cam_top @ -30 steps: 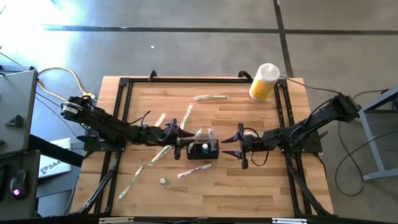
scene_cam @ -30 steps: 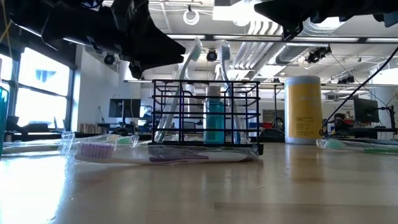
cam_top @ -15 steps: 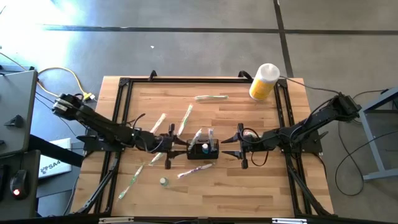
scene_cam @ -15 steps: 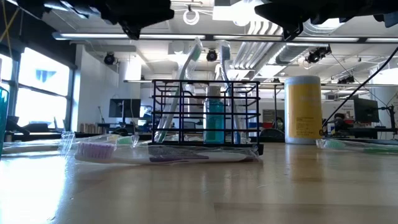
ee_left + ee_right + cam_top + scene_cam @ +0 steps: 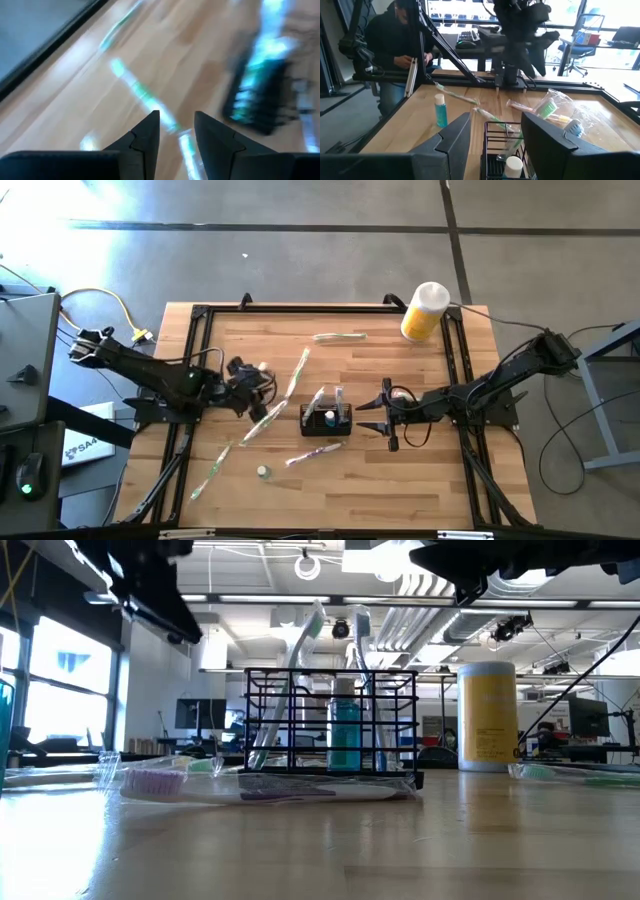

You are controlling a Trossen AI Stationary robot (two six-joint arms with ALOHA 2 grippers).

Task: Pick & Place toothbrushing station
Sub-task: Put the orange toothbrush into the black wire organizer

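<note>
While parked mid-table on the wood table (image 5: 400,480), toothbrushing station (image 5: 326,418) stood upright with brushes and a blue bottle inside, untouched. Right gripper (image 5: 386,414) hovered just beside it, fingers spread, empty. Left gripper (image 5: 262,383) sat well apart over wrapped toothbrushes (image 5: 262,420), fingers parted, holding nothing.

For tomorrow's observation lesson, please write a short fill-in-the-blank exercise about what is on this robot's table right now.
1. The yellow bottle has a ____ cap.
2. The black wire organiser sits on the table between the left gripper and the ____ gripper.
3. A small ____ bottle stands inside the organiser.
4. In the low view, a wrapped toothbrush lies on the table in ____ of the organiser.

Missing words: white; right; blue; front
</note>
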